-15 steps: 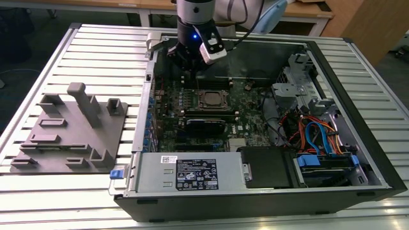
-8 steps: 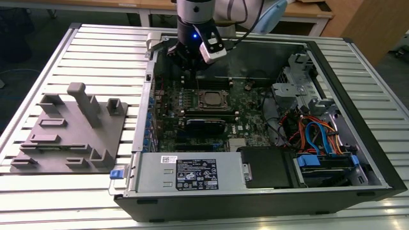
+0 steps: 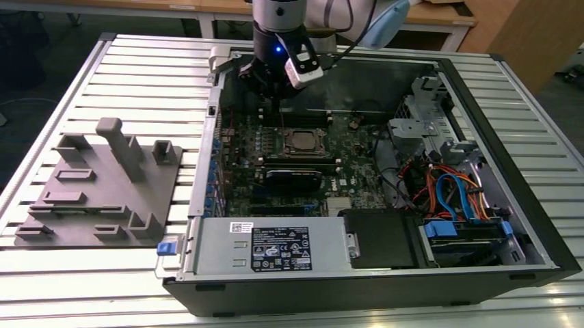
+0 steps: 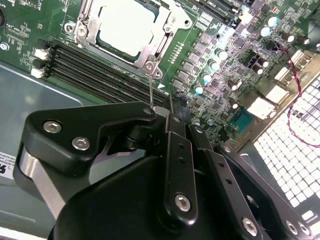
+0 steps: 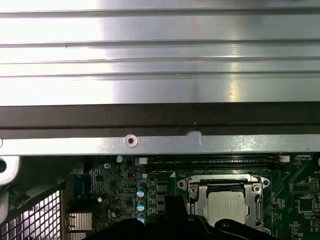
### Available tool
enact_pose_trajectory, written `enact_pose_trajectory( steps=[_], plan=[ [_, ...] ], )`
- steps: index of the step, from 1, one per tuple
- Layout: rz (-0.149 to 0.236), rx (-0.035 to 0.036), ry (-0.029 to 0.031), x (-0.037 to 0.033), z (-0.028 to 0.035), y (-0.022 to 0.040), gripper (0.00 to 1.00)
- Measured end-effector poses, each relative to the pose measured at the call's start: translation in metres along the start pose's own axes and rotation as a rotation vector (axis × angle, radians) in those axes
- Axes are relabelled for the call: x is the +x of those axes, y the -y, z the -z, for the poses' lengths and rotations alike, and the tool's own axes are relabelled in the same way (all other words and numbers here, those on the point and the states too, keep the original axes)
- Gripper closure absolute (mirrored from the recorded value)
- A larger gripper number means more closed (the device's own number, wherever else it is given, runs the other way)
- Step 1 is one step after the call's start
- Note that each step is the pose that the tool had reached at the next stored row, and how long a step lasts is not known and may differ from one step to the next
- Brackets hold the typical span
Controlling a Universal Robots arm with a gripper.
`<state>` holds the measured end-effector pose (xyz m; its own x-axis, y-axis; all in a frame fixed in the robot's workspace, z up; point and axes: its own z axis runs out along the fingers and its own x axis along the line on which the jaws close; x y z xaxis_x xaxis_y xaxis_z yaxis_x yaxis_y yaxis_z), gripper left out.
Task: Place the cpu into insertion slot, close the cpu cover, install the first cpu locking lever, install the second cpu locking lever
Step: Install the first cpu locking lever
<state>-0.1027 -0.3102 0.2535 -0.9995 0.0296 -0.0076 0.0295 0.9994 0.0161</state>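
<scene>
A ribbed, silvery metal table [image 3: 137, 61] spreads across most of the exterior view, its slats catching pale, even light. Light wooden desks [image 3: 447, 15] run along the top edge. Dark floor [image 3: 46, 48] lies at the upper left, and a wooden panel [image 3: 524, 34] stands at the upper right.

One cpu [image 4: 125, 30], one cpu cover [image 4: 170, 27], one motherboard [image 4: 30, 25].

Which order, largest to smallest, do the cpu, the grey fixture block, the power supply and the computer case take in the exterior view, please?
1. computer case, by far the largest
2. grey fixture block
3. power supply, similar in width to the block but much shallower
4. cpu, clearly smallest
</scene>
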Motion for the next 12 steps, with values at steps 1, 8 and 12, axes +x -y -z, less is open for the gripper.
enact_pose_trajectory(
  steps=[1, 8, 12],
  plan=[
    [0.0, 0.0001, 0.0, -0.0001, 0.0, -0.0003, 0.9],
    [0.0, 0.0001, -0.0001, -0.0009, 0.0, -0.0023, 0.9],
    [0.0, 0.0001, -0.0001, -0.0009, 0.0, -0.0033, 0.9]
  ],
)
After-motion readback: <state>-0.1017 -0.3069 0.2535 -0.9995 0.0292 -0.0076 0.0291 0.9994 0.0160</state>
